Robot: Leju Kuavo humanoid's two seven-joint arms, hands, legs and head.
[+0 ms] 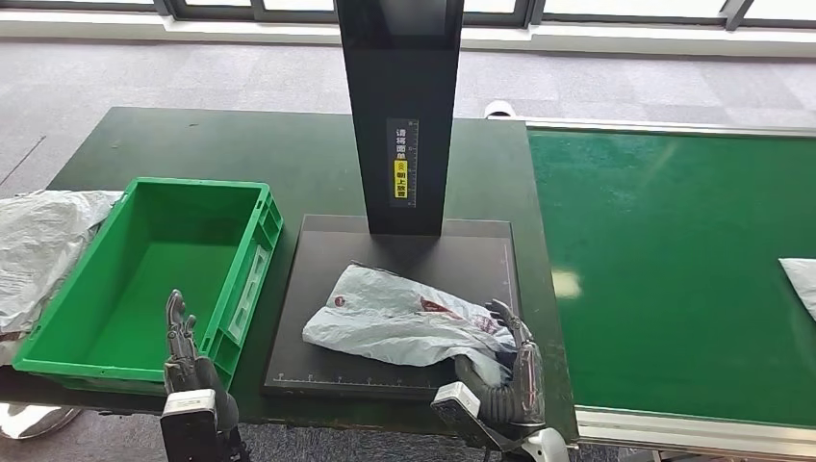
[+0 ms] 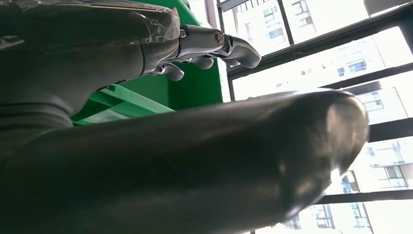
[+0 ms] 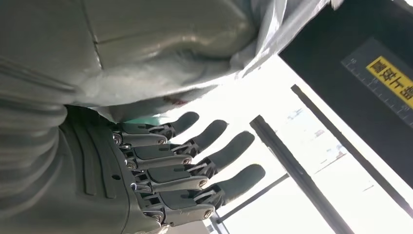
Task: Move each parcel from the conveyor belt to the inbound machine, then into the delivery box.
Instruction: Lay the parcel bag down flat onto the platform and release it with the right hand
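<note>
my right hand (image 1: 500, 371) is open at the edge of the crumpled grey plastic parcel (image 1: 404, 322) on the black inbound machine plate (image 1: 308, 318), my left hand (image 1: 183, 351) is open, and the green plastic delivery box (image 1: 72, 327) waits empty, another parcel (image 1: 799, 279) left on the belt.

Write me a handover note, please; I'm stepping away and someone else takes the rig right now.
Left hand: holds nothing, fingers apart, raised by the near wall of the green box.
Right hand: at the near right edge of the grey parcel; fingers look extended, so a real grip cannot be told.
That parcel lies on the black scanner plate, under its black post.
Done: parcel is off the belt and on the machine.
Left: move it into the green box, which shows no parcel; then fetch the next parcel at the belt's right edge.
</note>
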